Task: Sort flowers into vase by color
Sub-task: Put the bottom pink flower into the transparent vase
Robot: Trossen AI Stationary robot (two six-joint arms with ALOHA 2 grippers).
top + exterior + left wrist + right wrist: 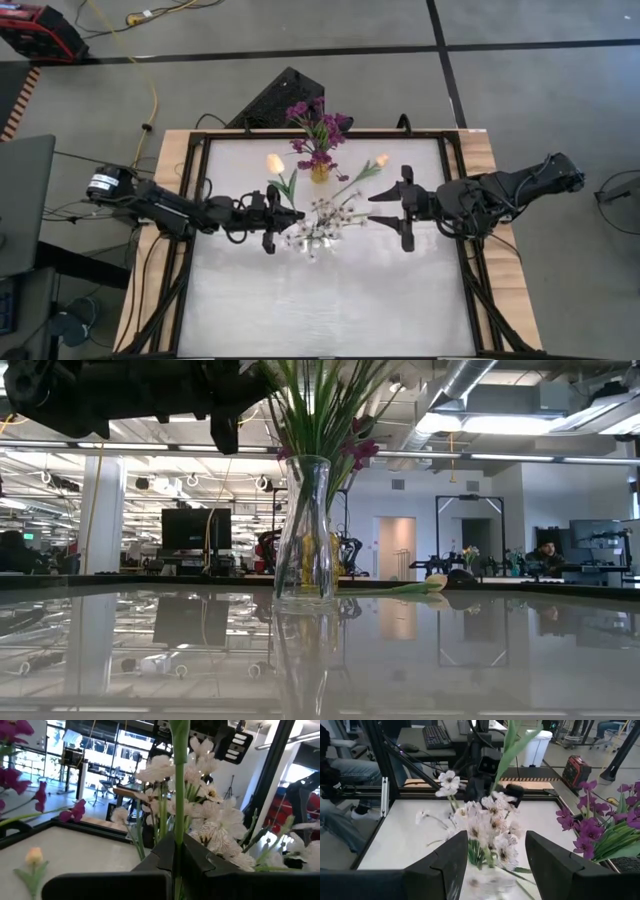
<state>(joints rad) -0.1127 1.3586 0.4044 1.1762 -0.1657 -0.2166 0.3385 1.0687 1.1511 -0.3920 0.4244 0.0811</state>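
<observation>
1. Above the table's (250, 310) middle, the left gripper (290, 222) is clamping its fingers around a green flower stem (178, 795), holding it upright over the white blossoms (320, 228).
2. Facing it, the right gripper (385, 208) is hovering with jaws apart, gripping nothing.
3. Farther back, purple flowers (318, 128) are standing in a vase (319, 172), with one peach tulip (275, 163) lying nearby.

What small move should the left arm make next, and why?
Probably carry its stem clear of the white flowers. The left gripper is shut on a green stem, apparently the peach tulip, right beside the white spray, not its colour group. The right gripper waits open.
</observation>
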